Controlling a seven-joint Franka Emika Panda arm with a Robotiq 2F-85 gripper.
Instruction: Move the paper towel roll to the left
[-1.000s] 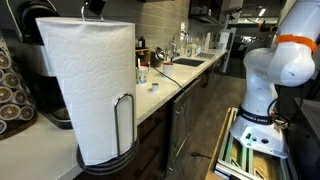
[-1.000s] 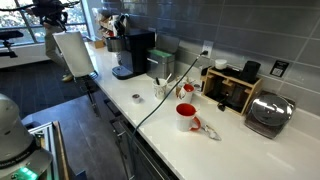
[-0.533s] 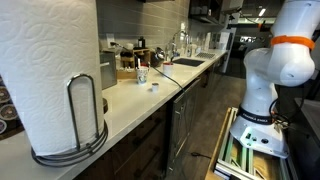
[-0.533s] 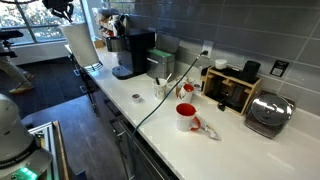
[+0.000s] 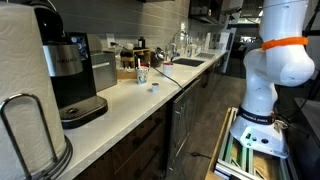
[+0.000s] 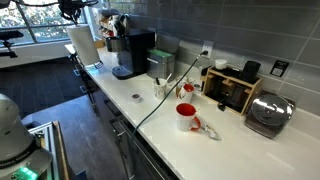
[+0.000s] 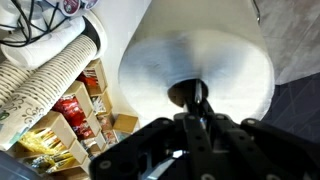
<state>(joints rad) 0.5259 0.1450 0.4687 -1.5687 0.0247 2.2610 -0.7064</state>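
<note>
Gripping at the core, the end effector point(image 7: 196, 100) is pinched narrow on the tall white paper towel roll point(image 7: 200, 55), seen from above at centre of the wrist view. In an exterior view the roll point(image 5: 18, 80) fills the far left edge, beside the black-and-silver coffee machine point(image 5: 70, 65) on the white bench point(image 5: 130, 105). The machine's label reads KEURIG.

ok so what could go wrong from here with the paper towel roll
The tall white paper towel roll is near the white counter's end; moved further, its base might land off the edge. The gripper holds it only at the top core, so it may tilt or swing. The stacked white cups sit close and could be knocked.
</note>
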